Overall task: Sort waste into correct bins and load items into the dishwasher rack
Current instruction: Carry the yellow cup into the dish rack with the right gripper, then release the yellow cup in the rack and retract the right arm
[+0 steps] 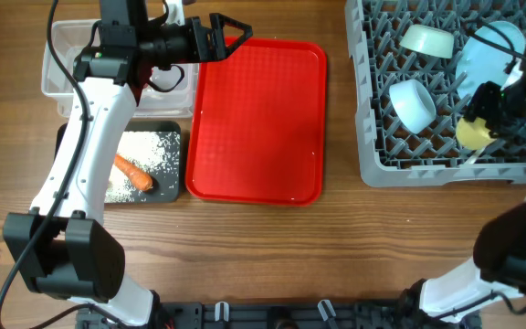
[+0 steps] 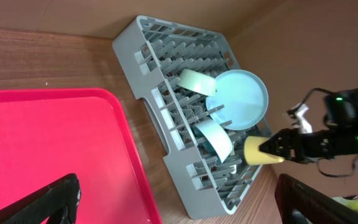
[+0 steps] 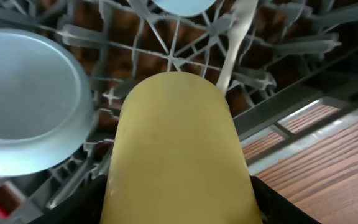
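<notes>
My right gripper [image 1: 480, 119] is shut on the small yellow cup [image 1: 470, 135], holding it over the near right part of the grey dishwasher rack [image 1: 373, 137]. The cup [image 3: 176, 149] fills the right wrist view, with the white spoon [image 3: 235, 37] lying in the rack behind it. A pale blue plate [image 1: 496, 50], a pale green bowl [image 1: 427, 39] and a pale blue bowl [image 1: 412, 102] stand in the rack. My left gripper [image 1: 222, 37] is open and empty above the red tray's far left corner. An orange carrot piece [image 1: 133, 172] and rice lie in the black tray [image 1: 167, 187].
The flat red tray [image 1: 258, 119] lies between the bins and the rack. The clear tub [image 1: 62, 64] sits at the far left, partly under my left arm. In the left wrist view the rack [image 2: 160, 93] lies beyond the red tray [image 2: 55, 143].
</notes>
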Tool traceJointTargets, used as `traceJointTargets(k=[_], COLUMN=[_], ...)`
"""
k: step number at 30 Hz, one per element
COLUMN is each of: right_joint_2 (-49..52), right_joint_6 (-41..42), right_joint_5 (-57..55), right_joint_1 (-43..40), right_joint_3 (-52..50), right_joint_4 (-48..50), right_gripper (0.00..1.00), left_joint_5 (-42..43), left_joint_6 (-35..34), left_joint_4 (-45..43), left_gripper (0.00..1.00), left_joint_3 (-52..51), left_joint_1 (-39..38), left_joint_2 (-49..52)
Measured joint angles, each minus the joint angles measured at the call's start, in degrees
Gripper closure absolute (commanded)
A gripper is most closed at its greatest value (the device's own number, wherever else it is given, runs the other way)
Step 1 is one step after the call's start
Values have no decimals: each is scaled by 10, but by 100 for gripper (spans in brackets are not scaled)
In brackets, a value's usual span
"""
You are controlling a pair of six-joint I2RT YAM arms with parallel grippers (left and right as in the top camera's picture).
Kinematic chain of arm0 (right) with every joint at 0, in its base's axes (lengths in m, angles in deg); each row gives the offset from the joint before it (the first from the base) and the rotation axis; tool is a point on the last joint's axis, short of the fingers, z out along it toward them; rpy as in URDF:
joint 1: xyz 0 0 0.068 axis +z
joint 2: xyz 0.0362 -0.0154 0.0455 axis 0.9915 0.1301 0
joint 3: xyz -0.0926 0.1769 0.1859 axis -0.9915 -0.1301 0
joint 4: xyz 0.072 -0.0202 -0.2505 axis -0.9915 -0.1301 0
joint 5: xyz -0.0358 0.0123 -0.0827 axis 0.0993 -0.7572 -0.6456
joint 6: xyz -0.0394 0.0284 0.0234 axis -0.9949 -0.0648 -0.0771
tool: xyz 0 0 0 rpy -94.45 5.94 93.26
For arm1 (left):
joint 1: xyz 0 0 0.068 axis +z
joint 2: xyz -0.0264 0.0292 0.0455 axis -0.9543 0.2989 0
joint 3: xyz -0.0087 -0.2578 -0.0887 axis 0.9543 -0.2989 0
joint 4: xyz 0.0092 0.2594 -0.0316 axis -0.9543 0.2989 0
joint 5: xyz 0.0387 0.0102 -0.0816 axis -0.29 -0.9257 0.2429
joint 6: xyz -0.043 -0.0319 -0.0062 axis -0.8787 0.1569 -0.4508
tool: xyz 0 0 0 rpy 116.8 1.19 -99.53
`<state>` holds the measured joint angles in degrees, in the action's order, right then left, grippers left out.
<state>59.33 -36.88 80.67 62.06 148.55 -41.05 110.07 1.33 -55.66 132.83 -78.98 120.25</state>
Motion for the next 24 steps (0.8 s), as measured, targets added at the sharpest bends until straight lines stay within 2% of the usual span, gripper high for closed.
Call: traceJointTargets(k=[6,7,10,13,17,20,24], right_joint_2=[42,45,51,52,52,48,-18], right_joint_6=[0,0,0,9,17,14,-19], right_joint_5=[-2,-1,7,4,4,12,70], right_joint_1=[-3,-4,-11,-22,-34,-33,-24], right_joint_3=[-2,-2,-2,-2,4,49,90], right_joint_4=[-6,-6,-10,-10,-28,-62,-90], right_gripper=[50,46,13,0,0,0,0], left_joint_5=[0,0,0,0,0,0,0], left_joint_6=[0,0,0,0,0,0,0], left_joint_4=[0,0,0,0,0,0,0], left_gripper=[0,0,0,0,0,0,0], left_joint_3=[0,0,0,0,0,0,0], left_joint_1=[0,0,0,0,0,0,0], left_joint_2=[0,0,0,0,0,0,0])
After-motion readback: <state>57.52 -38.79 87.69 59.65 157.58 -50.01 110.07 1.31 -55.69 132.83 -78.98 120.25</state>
